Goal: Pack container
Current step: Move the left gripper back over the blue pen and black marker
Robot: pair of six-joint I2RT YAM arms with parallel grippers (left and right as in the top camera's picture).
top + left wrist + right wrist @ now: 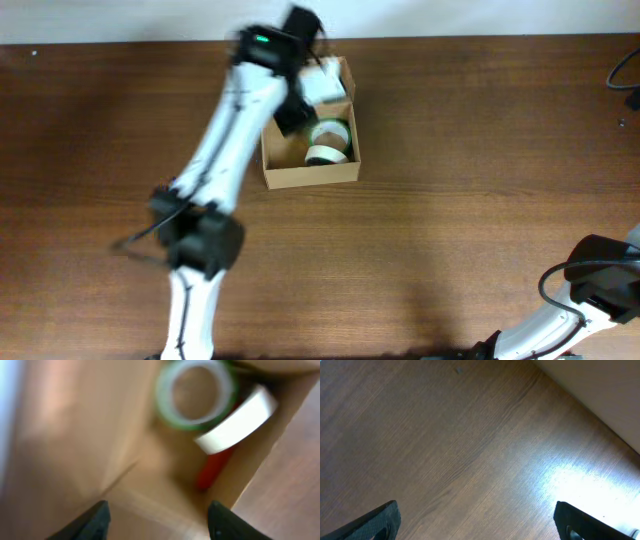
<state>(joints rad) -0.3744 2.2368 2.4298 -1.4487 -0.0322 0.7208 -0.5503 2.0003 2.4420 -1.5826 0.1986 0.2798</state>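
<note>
The container (310, 176) is a small tan cardboard box at the back middle of the table, open at the top. Its flap lid is hidden under my left arm. Inside lie a green-edged tape roll (331, 131) and a white tape roll (324, 155). My left gripper (291, 113) hangs over the box's left back part, open and empty. The left wrist view is blurred and looks into the box (75, 435): the green roll (195, 392), the white roll (237, 422) leaning on it, and a red item (212, 470) below them. My left fingers (160, 522) are spread apart there.
My right arm (600, 278) rests at the table's front right corner. Its gripper (480, 522) is open over bare brown wood. A pale wall edge (600, 385) shows in the right wrist view. A black cable (628, 75) lies at the right edge.
</note>
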